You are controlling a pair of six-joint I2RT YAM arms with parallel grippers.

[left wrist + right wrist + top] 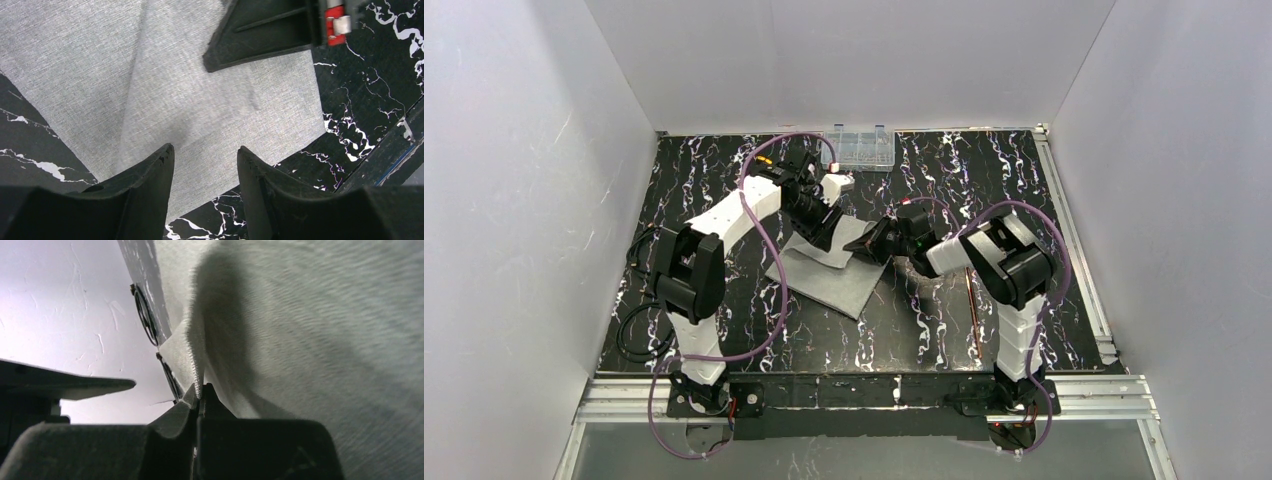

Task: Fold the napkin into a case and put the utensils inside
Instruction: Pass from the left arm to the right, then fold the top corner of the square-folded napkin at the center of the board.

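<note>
Right gripper [200, 392]: clamped on napkin [310, 330] edge
Left gripper [205, 155]: apart, over napkin
Fold: carry edge low, lay it square, then press crease

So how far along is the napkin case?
Early. Done: no fold yet; the first is still under way, its crease not yet laid. In hand: the right end effector is shut on a napkin edge; the left end effector hangs open above it. Left: finishing the folds and loading the utensils, lying bare on the table.
</note>
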